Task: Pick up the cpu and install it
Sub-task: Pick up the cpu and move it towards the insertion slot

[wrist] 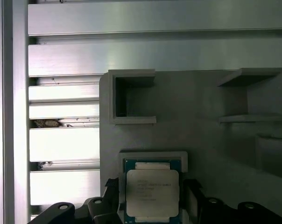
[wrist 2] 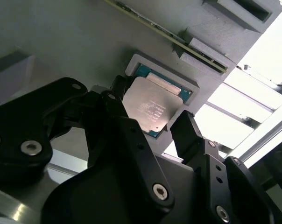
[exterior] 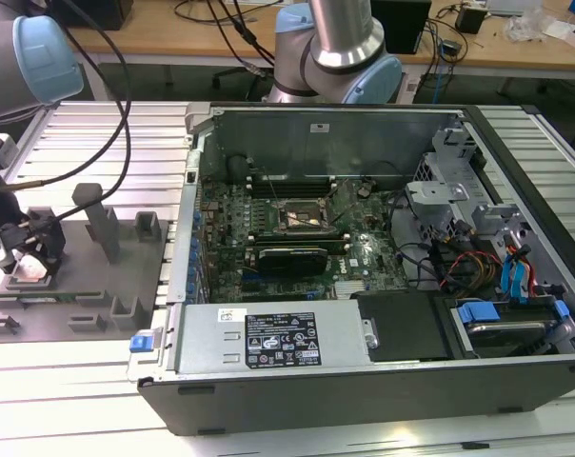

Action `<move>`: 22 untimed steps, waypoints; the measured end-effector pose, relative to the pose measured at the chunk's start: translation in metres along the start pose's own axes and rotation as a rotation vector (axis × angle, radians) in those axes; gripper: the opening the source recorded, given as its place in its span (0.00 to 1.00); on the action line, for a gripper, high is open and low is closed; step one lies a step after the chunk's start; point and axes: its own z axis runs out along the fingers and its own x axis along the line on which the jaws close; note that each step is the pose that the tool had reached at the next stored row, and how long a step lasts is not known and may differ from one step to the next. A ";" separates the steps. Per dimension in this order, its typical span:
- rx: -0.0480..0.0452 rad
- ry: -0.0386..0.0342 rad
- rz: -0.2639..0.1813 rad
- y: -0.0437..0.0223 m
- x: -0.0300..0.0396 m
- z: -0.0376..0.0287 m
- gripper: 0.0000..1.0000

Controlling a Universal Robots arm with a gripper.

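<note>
One cpu (wrist: 152, 193) lies flat in a shallow square pocket (wrist: 153, 154) of the grey fixture plate (wrist: 201, 133), its silvery metal lid facing up and a thin green border showing around it. Its outline is close to square, so I can make out no clear long axis. Its sides run parallel with the pocket walls.

From my remote seat I see the gripper (wrist: 152, 207) lowered over the chip with its jaws spread and clamped on nothing. Its two black fingers (wrist: 193, 199) stand on opposite sides of the cpu, just outside the pocket rim in the first wrist view. In the second wrist view one finger sits close against an edge of the chip, while the other (wrist 2: 186, 133) stands off with a visible gap. I cannot tell whether either finger touches the plate.

In the exterior view the gripper (exterior: 29, 252) hangs low over the plate's end toward the exterior view's left. The plate rests on a slatted aluminium surface (exterior: 69, 400). An open computer case (exterior: 364, 390) sits just beside it, toward the exterior view's right. The dark socket frame (exterior: 302, 217) on the case's motherboard is well apart from the gripper.
</note>
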 end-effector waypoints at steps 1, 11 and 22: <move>0.0001 0.0001 0.000 0.0000 0.0000 -0.0002 0.66; 0.0108 -0.0007 0.000 -0.0001 -0.0001 -0.0008 0.66; 0.0108 -0.0027 0.000 0.0000 0.0000 -0.0005 0.57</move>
